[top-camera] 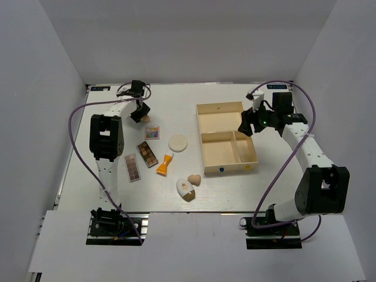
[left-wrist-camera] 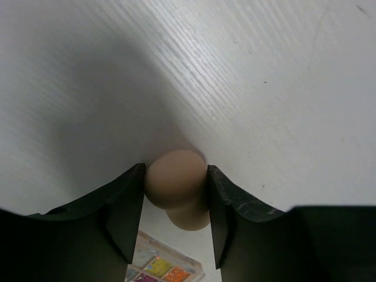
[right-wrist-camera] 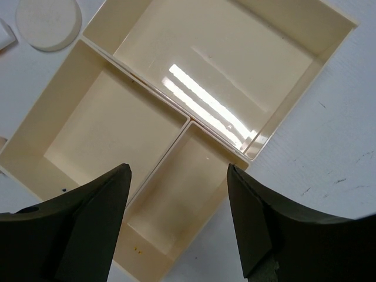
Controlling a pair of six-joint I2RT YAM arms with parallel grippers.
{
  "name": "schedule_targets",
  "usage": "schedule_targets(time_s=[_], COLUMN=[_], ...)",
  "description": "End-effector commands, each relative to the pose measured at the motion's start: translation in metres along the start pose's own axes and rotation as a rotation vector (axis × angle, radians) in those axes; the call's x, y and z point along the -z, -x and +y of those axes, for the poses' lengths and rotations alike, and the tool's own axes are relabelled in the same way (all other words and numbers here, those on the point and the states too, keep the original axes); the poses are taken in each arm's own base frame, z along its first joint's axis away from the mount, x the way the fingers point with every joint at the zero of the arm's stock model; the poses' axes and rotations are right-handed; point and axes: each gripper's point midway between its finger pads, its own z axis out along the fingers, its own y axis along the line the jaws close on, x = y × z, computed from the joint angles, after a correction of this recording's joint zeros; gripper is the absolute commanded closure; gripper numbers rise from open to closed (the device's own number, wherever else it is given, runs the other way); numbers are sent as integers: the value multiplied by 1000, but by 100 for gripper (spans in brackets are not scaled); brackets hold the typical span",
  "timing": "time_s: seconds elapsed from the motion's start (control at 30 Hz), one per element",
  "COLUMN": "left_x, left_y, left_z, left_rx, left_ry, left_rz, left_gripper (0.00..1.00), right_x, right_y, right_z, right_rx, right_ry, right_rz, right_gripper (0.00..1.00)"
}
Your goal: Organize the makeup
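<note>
Two fingers of my left gripper (left-wrist-camera: 175,170) press against opposite sides of a peach sponge (left-wrist-camera: 176,185), so that gripper is clamped on it. Squeezing the soft body from both sides is, I judge, what keeps it from slipping on the way to the box (right-wrist-camera: 176,108). My right gripper (right-wrist-camera: 176,223) hangs directly over that box with its fingers wide apart and nothing between them, probably placed there to steady or receive.

Just behind my left gripper, toward my base, lies the small square palette (top-camera: 153,133). The disc (top-camera: 178,143), tube (top-camera: 164,164), second sponge (top-camera: 194,179) and egg (top-camera: 185,189) sit between my two grippers.

My fingers hide the sponge's underside, so I cannot tell whether it touches the surface (left-wrist-camera: 264,88). The palette is cut off at the edge of my left wrist view.
</note>
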Motion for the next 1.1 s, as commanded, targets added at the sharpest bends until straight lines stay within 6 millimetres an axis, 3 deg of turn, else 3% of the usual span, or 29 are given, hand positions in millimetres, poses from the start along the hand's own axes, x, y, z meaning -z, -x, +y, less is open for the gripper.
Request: schedule_targets(time_s=[0.0, 0.13, 0.23, 0.33, 0.37, 0.43, 0.57, 0.6, 0.67, 0.7, 0.87, 1.07], left_x=[8, 10, 24, 61, 82, 106, 172, 193, 224, 236, 252, 250], left_y=[14, 13, 20, 22, 24, 16, -3, -24, -32, -50, -105, -164], left_z=[-15, -17, -26, -55, -71, -90, -143, -152, -174, -185, -223, -260], left_rx=[22, 13, -23, -123, -135, -188, -284, -327, -359, -379, -441, -480], left_ry=[-51, -66, -141, -303, -412, -528, -874, -983, -1145, -1203, -1304, -1331], left_rz=[-9, -2, -23, -74, -70, -69, -57, 2, -21, 23, 133, 192], left_gripper=[45, 62, 72, 79, 80, 83, 84, 84, 84, 84, 83, 77], right_x=[2, 2, 4, 7, 6, 5, 2, 2, 1, 0, 6, 15], right_y=[19, 20, 23, 24, 23, 24, 29, 31, 35, 36, 51, 62], right_z=[-5, 4, 15, 22, 24, 26, 25, 24, 22, 20, 15, 17], right_rx=[18, 48, 93, 113, 114, 110, 86, 84, 85, 83, 92, 123], right_ry=[-8, 46, 103, 141, 149, 167, 172, 166, 160, 154, 122, 105], right_rz=[-46, -52, -64, -76, -78, -88, -101, -108, -116, -118, -153, -180], right_gripper=[28, 32, 37, 40, 41, 44, 45, 46, 46, 46, 43, 40])
